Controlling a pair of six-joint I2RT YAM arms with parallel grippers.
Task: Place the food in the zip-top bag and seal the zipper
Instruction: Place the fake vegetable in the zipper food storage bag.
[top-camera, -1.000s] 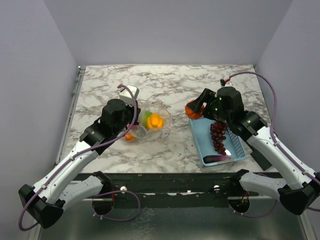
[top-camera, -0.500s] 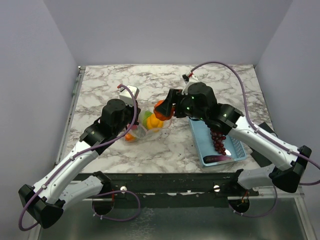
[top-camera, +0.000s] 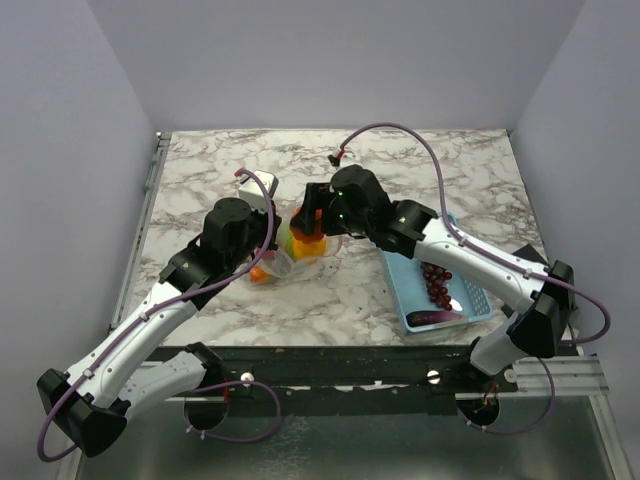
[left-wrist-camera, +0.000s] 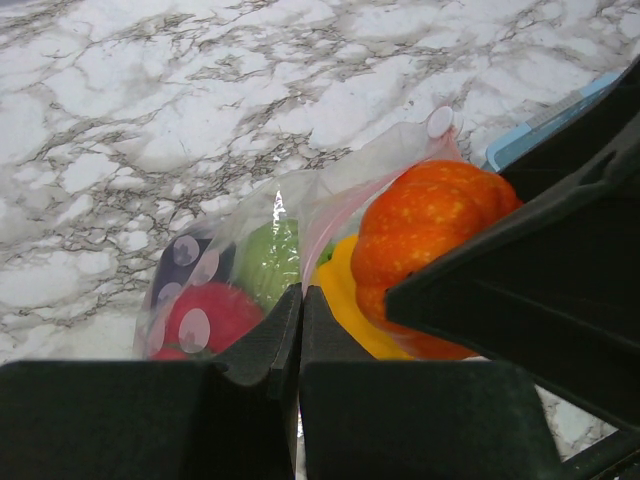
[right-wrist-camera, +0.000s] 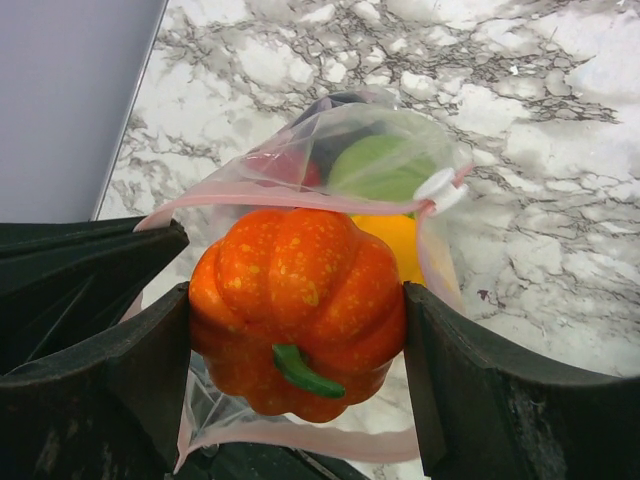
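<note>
the zip-top bag (right-wrist-camera: 370, 125) lies mid-table, at 9 o'clock from the blue basket (top-camera: 470, 297), mouth open. left gripper (left-wrist-camera: 300, 330) is pinched tight on its rim. right gripper (right-wrist-camera: 298, 360) clamps an orange pumpkin (right-wrist-camera: 300, 290) just over the mouth; other food (right-wrist-camera: 380, 165) sits inside.

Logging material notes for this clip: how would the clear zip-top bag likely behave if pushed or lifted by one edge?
Probably floppy: the zip-top bag sags and creases around the food inside. Likely to slump shut if released, since the left gripper pinches its rim up.
</note>
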